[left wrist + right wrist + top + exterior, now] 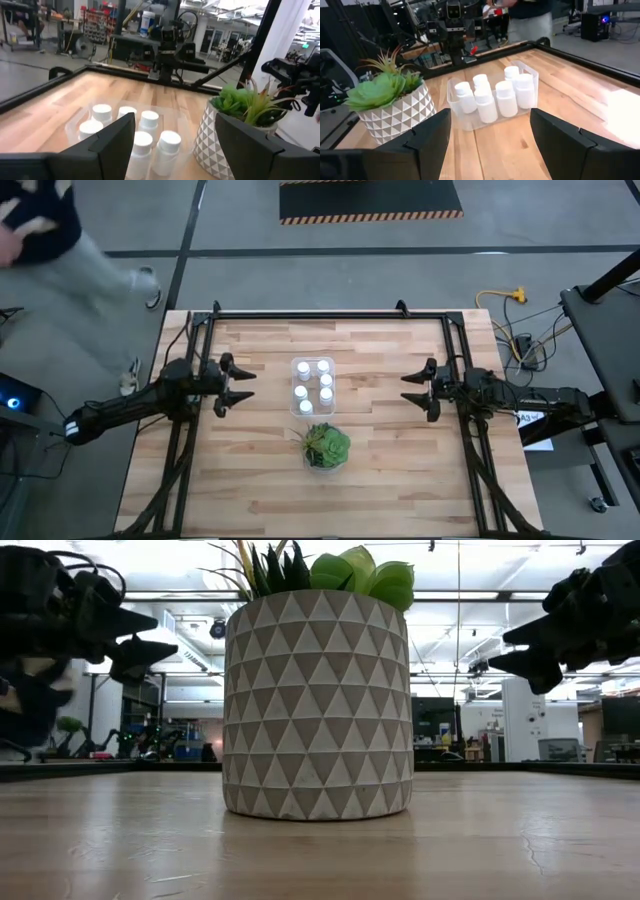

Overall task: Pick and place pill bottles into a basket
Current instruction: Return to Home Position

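Bottles, six small white capped plastic cylinders (326, 379), stand upright inside the clear rectangular plastic bin (313, 359) at mid-table, its long axis crosswise to the line between the grippers. The left gripper (248, 384) and right gripper (405, 388) hover open and empty on opposite sides, the left one nearer, so no pick seems left.

White pill bottles (496, 101), clear basket (492, 120), triangle-patterned pot (317, 705).

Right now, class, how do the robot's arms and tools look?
Both the left arm and right arm are slim, dark and jointed. The left tool and right tool are black, each with two flat, angular fingers tapering to points.
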`<state>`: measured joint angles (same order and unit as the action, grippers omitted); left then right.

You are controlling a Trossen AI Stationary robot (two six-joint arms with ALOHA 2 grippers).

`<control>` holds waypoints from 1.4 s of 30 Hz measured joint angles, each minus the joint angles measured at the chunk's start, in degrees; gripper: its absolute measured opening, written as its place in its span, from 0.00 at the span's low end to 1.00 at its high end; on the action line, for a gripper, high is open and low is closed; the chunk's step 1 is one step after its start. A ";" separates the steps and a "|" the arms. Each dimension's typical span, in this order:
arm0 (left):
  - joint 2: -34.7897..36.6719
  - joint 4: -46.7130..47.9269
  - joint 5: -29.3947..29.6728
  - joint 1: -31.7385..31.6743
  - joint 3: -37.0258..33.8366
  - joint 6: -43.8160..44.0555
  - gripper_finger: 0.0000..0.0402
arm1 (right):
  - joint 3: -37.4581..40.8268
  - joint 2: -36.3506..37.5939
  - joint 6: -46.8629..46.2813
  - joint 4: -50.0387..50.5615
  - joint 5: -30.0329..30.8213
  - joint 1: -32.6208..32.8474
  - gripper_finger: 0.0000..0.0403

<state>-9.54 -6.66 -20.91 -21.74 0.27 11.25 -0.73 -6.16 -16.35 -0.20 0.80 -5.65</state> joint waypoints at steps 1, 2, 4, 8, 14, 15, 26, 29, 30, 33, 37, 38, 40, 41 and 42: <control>0.16 -0.22 0.00 0.00 0.00 -0.03 0.64 | 0.00 0.03 -0.01 -0.02 0.00 0.00 0.65; 0.51 -0.08 0.00 0.00 0.00 -0.04 0.64 | 0.00 0.05 0.01 0.00 -0.01 0.00 0.65; 1.05 -0.16 0.00 0.00 0.00 -0.69 0.64 | 0.00 0.03 0.01 0.03 0.00 0.00 0.65; 2.12 -0.23 0.00 0.00 0.00 -1.26 0.64 | 0.00 0.02 0.01 0.03 0.00 0.00 0.65; 2.08 -0.30 0.02 0.00 0.00 -1.18 0.64 | 0.00 0.03 0.01 -0.01 -0.02 0.00 0.65; 2.07 -0.32 0.02 0.00 0.00 -1.17 0.64 | 0.00 0.03 0.01 -0.01 -0.02 0.00 0.65; 2.14 -0.33 0.09 0.02 0.00 -1.16 0.64 | 0.00 0.03 0.01 -0.01 -0.04 -0.04 0.65; 2.10 -0.37 0.09 0.02 0.00 -1.17 0.64 | 0.00 0.03 0.03 -0.02 -0.04 -0.04 0.65; 2.06 -0.34 0.10 0.02 0.00 -1.17 0.64 | 0.00 0.00 0.03 -0.01 -0.04 -0.04 0.65; 2.05 -0.36 0.09 0.02 0.00 -1.18 0.64 | 0.00 0.00 0.03 -0.03 -0.04 -0.04 0.65; 2.17 -0.38 0.09 0.02 0.00 -1.17 0.64 | 0.00 0.00 0.03 -0.03 -0.04 -0.02 0.65; 2.11 -0.37 0.09 0.02 0.00 -1.17 0.64 | 0.00 0.00 0.03 -0.03 -0.04 -0.02 0.65; 2.08 -0.36 0.09 0.02 0.00 -1.18 0.64 | 0.00 0.00 0.03 -0.03 -0.04 -0.02 0.65; 2.08 -0.38 0.09 0.02 0.00 -1.16 0.64 | 0.00 0.00 0.02 -0.03 -0.04 -0.02 0.65; 2.08 -0.36 0.09 0.02 0.00 -1.16 0.64 | 0.00 0.00 0.03 -0.03 -0.04 -0.02 0.65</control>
<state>-7.46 -7.03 -20.82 -21.71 0.27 10.09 -0.73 -6.15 -16.32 -0.23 0.75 -5.67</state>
